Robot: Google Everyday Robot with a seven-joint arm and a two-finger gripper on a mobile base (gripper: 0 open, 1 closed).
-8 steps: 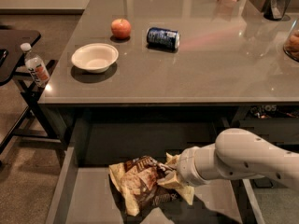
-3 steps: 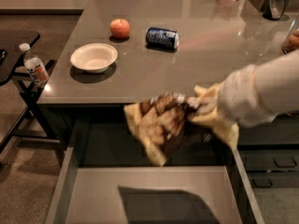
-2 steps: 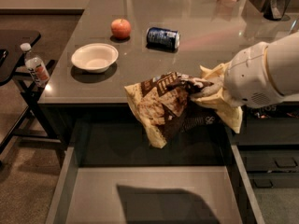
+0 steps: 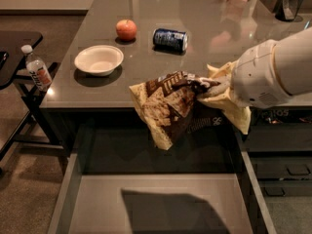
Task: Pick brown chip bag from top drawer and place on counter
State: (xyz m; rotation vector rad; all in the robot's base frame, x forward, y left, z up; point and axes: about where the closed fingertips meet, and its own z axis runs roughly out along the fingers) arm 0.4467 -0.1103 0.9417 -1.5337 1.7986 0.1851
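Observation:
The brown chip bag (image 4: pixel 165 104) hangs in the air, crinkled, at the counter's front edge and above the open top drawer (image 4: pixel 161 204). My gripper (image 4: pixel 207 87) is shut on the bag's right end and comes in from the right on a white arm. The bag's upper part overlaps the counter (image 4: pixel 204 52); its lower part hangs below the edge. The drawer's grey bottom holds nothing but the bag's shadow.
On the counter stand a white bowl (image 4: pixel 99 59), a red apple (image 4: pixel 126 29) and a blue soda can (image 4: pixel 169 39) lying on its side. A black side table (image 4: pixel 14 48) with a water bottle (image 4: pixel 37 71) is at the left. Dark handled drawers (image 4: pixel 287 172) are at the right.
The bag was lifted out of the drawer and raised to the counter's front edge. Over the last second it rose a little more and shifted toward the counter.

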